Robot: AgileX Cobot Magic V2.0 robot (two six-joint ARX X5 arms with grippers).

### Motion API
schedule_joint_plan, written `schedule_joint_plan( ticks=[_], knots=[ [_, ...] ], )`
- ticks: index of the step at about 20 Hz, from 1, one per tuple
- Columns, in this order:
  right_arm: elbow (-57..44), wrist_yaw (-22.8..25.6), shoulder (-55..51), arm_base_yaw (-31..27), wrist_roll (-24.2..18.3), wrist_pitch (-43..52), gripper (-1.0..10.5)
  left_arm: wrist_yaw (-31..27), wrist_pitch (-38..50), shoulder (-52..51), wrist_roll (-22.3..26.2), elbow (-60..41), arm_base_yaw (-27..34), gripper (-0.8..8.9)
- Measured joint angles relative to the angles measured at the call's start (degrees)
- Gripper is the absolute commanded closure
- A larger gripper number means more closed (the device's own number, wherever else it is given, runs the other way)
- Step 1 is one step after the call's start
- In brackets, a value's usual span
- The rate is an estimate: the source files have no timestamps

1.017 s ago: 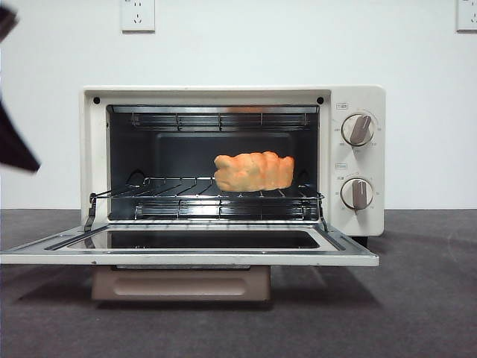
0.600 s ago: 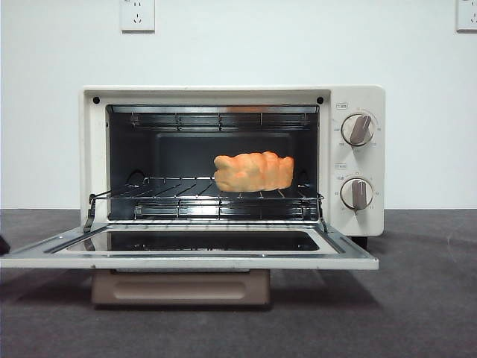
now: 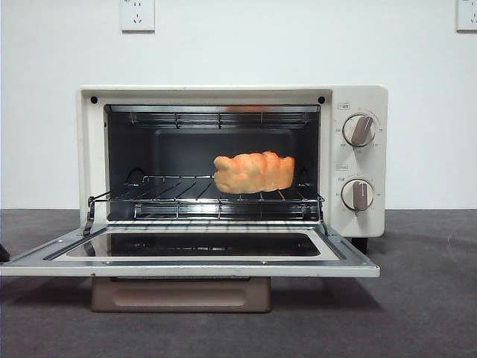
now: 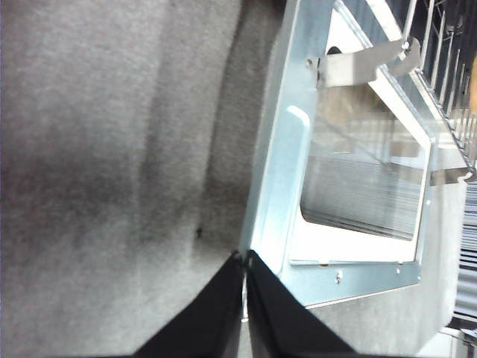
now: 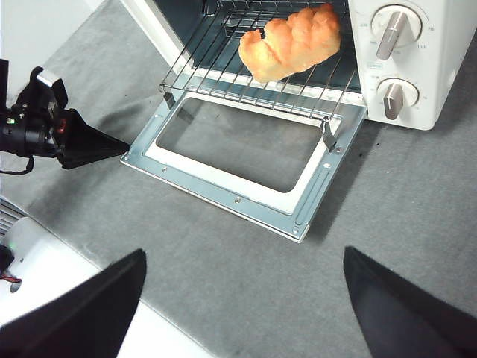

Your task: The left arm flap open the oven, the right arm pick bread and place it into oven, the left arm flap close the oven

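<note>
The small golden-orange braided bread [image 3: 253, 171] lies on the wire rack [image 3: 201, 195] inside the cream-white toaster oven [image 3: 231, 160], toward the right side of the cavity in the front view, a little right of the frame's centre. In the right wrist view the same loaf [image 5: 291, 41] sits at the upper middle of the frame on the rack's thin bars.

The oven's glass-windowed door [image 3: 190, 250] hangs fully open, lying nearly flat across the lower middle of the front view, its beige bar handle [image 3: 181, 294] showing beneath the front edge. Two beige knobs [image 3: 359, 130] stand one above the other on the oven's right panel.

The left arm's thin black gripper [image 4: 244, 257] has its jaws pressed together, their tips meeting at the lower middle of the left wrist view, just at the corner of the door's metal frame [image 4: 287, 186]; whether they touch it cannot be told. In the right wrist view this gripper [image 5: 112, 145] appears at the left edge, its point just beside the door's left corner.

The right arm's gripper [image 5: 242, 261] is spread wide, its two black jaws at the bottom corners of the right wrist view, holding nothing, high above the grey table mat [image 5: 417, 194] and well apart from the oven.

A white wall socket [image 3: 138, 15] sits at the upper left of the front view.
</note>
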Motion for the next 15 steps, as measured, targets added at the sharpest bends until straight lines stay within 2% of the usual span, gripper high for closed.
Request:
schedule_joint_plan(
  ticks=[4, 8, 11, 15],
  knots=[
    [0.0, 0.0, -0.04, 0.0, 0.26, -0.02, 5.2, 4.79, 5.44, 0.94, -2.16, -0.68, 2.03, 8.05],
    [0.0, 0.0, -0.04, 0.0, 1.07, -0.02, 5.2, 8.85, 14.6, 0.94, -7.72, -0.87, 2.47, 8.05],
    [0.0, 0.11, -0.07, 0.0, 1.29, -0.02, 5.2, 8.09, 15.23, 0.87, -9.73, -0.87, 2.69, 8.05],
    [0.0, 0.11, -0.04, 0.0, 1.49, -0.02, 5.2, 2.69, 10.69, 0.87, -10.01, -0.87, 3.34, 8.06]
  ],
)
